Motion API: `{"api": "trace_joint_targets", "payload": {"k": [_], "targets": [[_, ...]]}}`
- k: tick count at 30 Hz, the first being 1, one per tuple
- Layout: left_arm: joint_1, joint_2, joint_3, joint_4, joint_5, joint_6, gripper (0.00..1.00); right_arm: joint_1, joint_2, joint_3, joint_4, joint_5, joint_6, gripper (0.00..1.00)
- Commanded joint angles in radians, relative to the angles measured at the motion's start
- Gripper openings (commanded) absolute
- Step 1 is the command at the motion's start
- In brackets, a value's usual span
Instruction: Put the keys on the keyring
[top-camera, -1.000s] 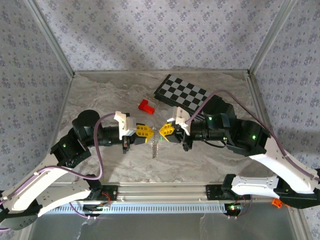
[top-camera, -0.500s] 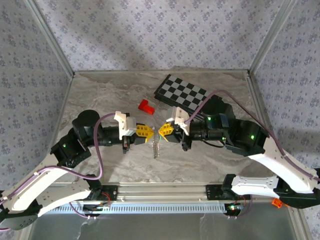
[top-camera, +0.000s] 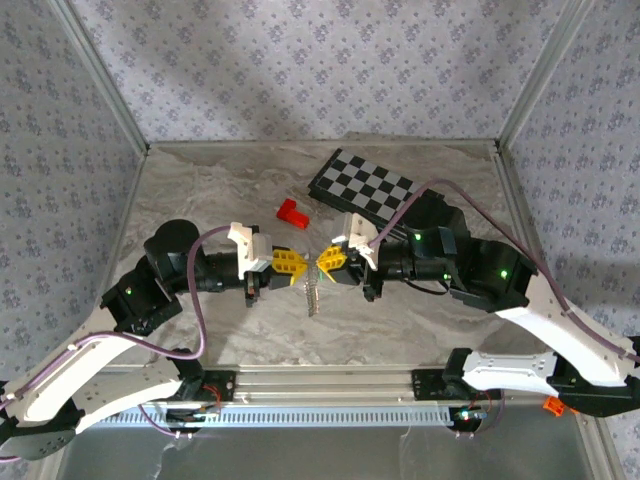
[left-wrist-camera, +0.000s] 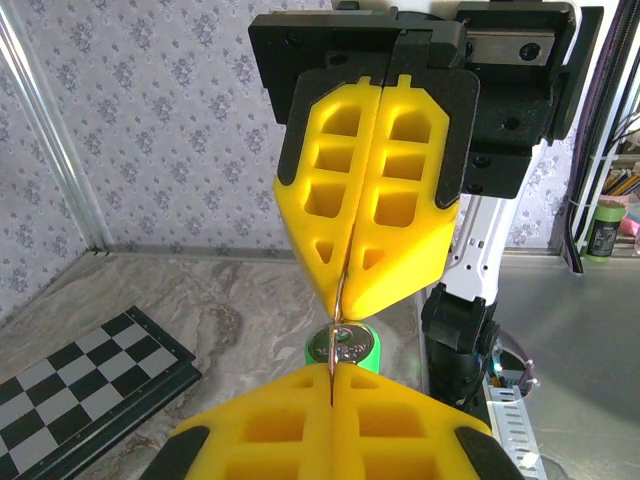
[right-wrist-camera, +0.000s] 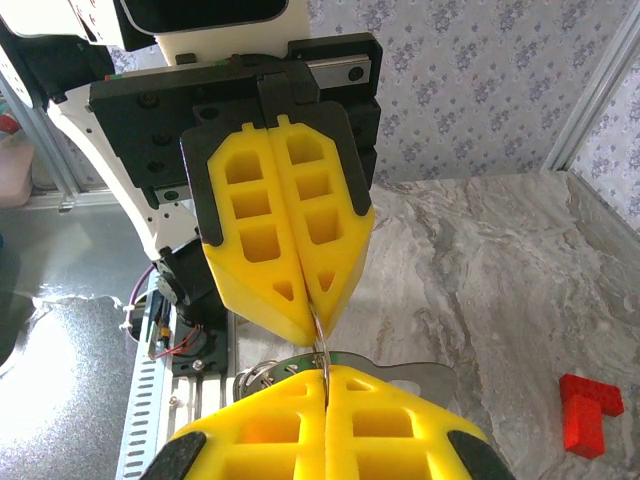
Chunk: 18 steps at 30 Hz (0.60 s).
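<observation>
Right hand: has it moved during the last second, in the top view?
No. The right hand stayed still, judged against the fixed chessboard.

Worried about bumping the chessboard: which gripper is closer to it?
Right. The right gripper sits just nearside of the chessboard; the left gripper is farther left, tip to tip with it. Both are shut on the keyring.

Marbled table (top-camera: 200, 190): red block (top-camera: 291, 213), chessboard (top-camera: 365, 185)
</observation>
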Motion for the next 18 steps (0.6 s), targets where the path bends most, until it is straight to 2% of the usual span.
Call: {"api": "trace_joint_targets", "payload": {"k": [1,18], "targets": [[-0.007,0.001,0.003,0.066,0.018,-0.009,0.00,-0.005,0.005,-0.011,0.030,-0.019,0.005,0.00],[-0.007,0.001,0.002,0.064,0.020,-0.010,0.00,-0.005,0.008,-0.013,0.033,-0.019,-0.001,0.00]]}}
